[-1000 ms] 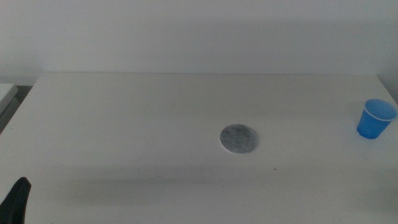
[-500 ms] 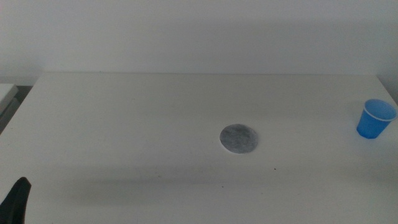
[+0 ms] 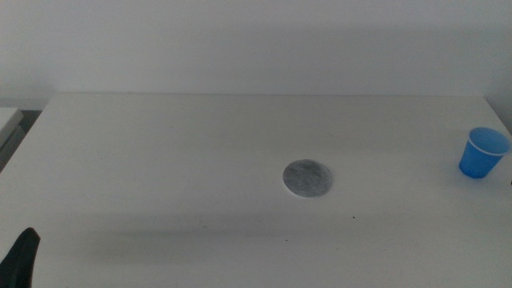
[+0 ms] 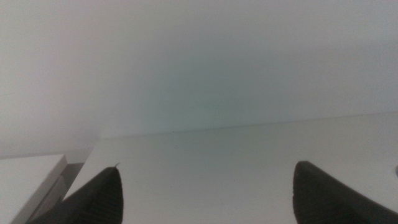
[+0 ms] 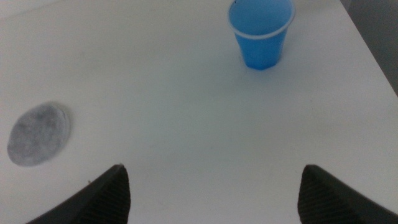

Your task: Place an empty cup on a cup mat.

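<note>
The blue cup [image 3: 483,152] stands upright and empty near the table's right edge; it also shows in the right wrist view [image 5: 261,32]. The grey speckled cup mat [image 3: 308,178] lies flat near the table's middle, and in the right wrist view [image 5: 38,134]. The cup and mat are far apart. My right gripper [image 5: 214,193] is open and empty, on the near side of the cup, out of the middle view. My left gripper [image 4: 208,196] is open and empty; only its tip [image 3: 20,258] shows at the bottom left corner of the middle view.
The white table [image 3: 160,160] has its right edge just past the cup and a far edge against a pale wall. A pale block [image 4: 28,180] lies off the table's left side.
The left gripper's tip has stayed still in the middle view's bottom left corner. The cup and mat have not moved.
</note>
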Tool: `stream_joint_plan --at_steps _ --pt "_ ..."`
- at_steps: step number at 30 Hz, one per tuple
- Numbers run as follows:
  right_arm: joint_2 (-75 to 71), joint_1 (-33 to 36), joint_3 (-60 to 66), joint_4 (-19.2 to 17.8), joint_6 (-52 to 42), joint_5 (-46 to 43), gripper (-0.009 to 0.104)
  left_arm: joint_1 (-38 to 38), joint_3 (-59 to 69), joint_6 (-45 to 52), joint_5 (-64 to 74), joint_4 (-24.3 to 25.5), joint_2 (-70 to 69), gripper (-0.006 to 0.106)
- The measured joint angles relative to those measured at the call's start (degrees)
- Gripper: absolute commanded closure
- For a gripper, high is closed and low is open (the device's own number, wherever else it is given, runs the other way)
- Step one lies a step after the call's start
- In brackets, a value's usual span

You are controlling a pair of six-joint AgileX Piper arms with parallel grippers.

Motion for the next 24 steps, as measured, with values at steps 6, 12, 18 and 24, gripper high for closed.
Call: stream_joint_plan --at_steps 6,12,18,24 --pt "0.9 0.0 -1.2 -0.4 0.5 -1.8 0.002 0.0 0.0 0.0 0.0 0.0 0.0 0.007" --pt "9.6 0.0 -11.3 -5.2 4.0 4.3 0.002 0.0 0.0 0.0 0.0 0.0 0.0 0.007" --pt "25.6 -3.1 -26.0 -6.8 4.6 10.9 0.002 0.0 0.0 0.0 0.0 0.0 0.0 0.007" --pt "41.0 -8.9 -41.2 -2.6 1.5 15.1 0.002 0.0 0.0 0.0 0.0 0.0 0.0 0.007"
